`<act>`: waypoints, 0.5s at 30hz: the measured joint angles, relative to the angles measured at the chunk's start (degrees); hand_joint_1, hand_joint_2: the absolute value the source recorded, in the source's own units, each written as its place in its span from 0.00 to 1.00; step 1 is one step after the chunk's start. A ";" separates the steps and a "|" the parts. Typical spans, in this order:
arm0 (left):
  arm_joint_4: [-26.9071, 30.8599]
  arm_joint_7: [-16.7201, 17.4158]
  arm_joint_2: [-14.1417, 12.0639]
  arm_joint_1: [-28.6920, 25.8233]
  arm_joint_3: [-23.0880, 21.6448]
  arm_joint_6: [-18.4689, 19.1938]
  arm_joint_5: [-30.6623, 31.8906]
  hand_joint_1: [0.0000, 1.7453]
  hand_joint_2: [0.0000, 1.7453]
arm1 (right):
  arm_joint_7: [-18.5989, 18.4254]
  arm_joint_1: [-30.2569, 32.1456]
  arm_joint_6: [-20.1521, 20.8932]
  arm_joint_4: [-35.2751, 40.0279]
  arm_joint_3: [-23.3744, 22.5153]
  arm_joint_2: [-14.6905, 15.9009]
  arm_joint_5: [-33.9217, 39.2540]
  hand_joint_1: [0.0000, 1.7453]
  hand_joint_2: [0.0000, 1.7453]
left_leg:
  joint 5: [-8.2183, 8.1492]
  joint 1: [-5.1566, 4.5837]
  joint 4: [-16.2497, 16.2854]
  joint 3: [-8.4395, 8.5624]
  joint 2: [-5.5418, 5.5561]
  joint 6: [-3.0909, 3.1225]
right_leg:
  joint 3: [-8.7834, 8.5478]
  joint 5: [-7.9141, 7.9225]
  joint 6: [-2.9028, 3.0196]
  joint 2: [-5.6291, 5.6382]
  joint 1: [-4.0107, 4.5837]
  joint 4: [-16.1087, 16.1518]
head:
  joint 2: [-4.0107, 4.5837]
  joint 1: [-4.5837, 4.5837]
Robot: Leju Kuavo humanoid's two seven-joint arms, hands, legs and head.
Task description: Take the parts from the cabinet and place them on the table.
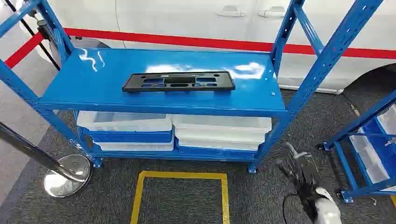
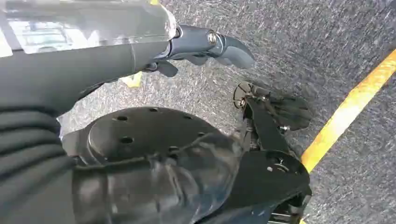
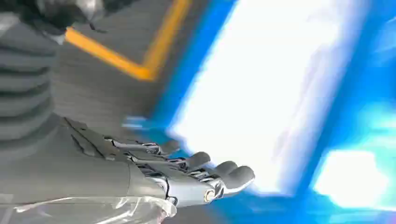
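Grey speckled carpet (image 1: 261, 196) covers the floor, marked with a yellow taped rectangle (image 1: 180, 176); on it stands a blue metal shelving rack (image 1: 327, 60), and behind the rack runs a white car body with a red barrier belt in front of it. On the rack's glossy blue top shelf (image 1: 93, 79) lies a long flat black plastic part with rectangular cut-outs (image 1: 178, 81), set lengthwise near the shelf's middle, touched by neither hand. Below it, translucent white plastic bins (image 1: 219, 128) sit side by side on blue trays. A chrome stanchion base (image 1: 67, 175) stands on the carpet at the rack's left corner; a second blue rack with white bins (image 1: 373, 149) stands at the far right.

In the head view the right hand (image 1: 301, 170) hangs low beside the rack's right leg, well below the top shelf; the right wrist view, blurred, shows its fingers (image 3: 224, 175) stretched out and apart, holding nothing. The left hand (image 2: 205, 46) in the left wrist view hangs over the carpet near a yellow line (image 2: 350, 112), its fingers extended and empty.
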State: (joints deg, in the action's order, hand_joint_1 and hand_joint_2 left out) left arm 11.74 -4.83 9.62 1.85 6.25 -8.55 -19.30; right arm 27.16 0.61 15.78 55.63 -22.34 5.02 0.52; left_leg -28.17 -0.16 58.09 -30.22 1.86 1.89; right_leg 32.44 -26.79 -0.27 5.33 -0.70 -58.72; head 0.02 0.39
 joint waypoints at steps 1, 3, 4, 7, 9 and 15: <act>0.00 0.00 0.00 -0.02 0.00 0.00 -0.15 0.00 0.00 | 1.84 0.48 -0.67 3.30 4.23 0.93 0.61 0.00 0.00 | 0.02 0.00 0.02 -0.03 0.18 0.01 | 0.00 0.00 0.00 -0.11 0.00 -0.01 | 0.00 0.02; 0.00 0.00 -0.02 -0.14 0.00 0.11 -0.41 0.00 0.00 | 4.31 2.42 -0.88 10.12 11.85 3.08 0.73 0.00 0.00 | 0.08 0.01 -0.01 -0.17 0.46 0.00 | 0.05 -0.03 -0.01 -0.39 0.00 -0.04 | 0.00 0.00; 0.00 -0.02 -0.04 -0.22 0.00 0.28 -0.39 0.00 0.00 | 4.43 2.80 -0.88 13.42 15.35 4.15 0.94 0.00 0.00 | 0.08 0.01 -0.01 -0.23 0.46 0.00 | 0.11 -0.03 -0.01 -0.38 0.00 -0.05 | 0.00 0.00; 0.00 -0.46 -0.11 -0.26 0.00 0.94 -0.39 0.00 0.00 | 4.71 3.01 0.56 22.17 23.77 7.28 2.60 0.00 0.00 | 0.07 0.02 -0.02 -0.25 0.46 0.00 | 0.16 -0.06 0.01 -0.38 0.03 -0.05 | 0.00 0.00; 0.00 -0.76 -0.13 -0.26 0.00 1.07 -0.37 0.00 0.00 | 5.93 3.25 2.33 26.43 27.97 8.94 3.70 0.00 0.00 | 0.07 0.01 -0.03 -0.30 0.52 0.00 | 0.15 -0.08 -0.01 -0.47 0.02 -0.05 | 0.00 0.00; -0.07 -0.48 -0.39 -0.26 -0.26 1.29 0.04 0.00 0.00 | 8.27 2.36 3.21 32.22 36.58 11.48 1.07 0.00 1.00 | 0.07 0.00 -0.03 -0.32 0.52 0.00 | 0.11 -0.07 -0.01 -0.47 0.01 -0.04 | 0.00 0.00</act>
State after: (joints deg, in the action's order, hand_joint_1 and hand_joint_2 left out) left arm 11.67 -5.31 9.22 1.59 5.99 -7.26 -19.26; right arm 35.43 2.98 18.99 87.84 14.23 16.50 1.59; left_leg -28.11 -0.15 58.06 -30.54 2.38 1.90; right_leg 32.55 -26.87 -0.28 4.86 -0.69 -58.76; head 0.02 0.39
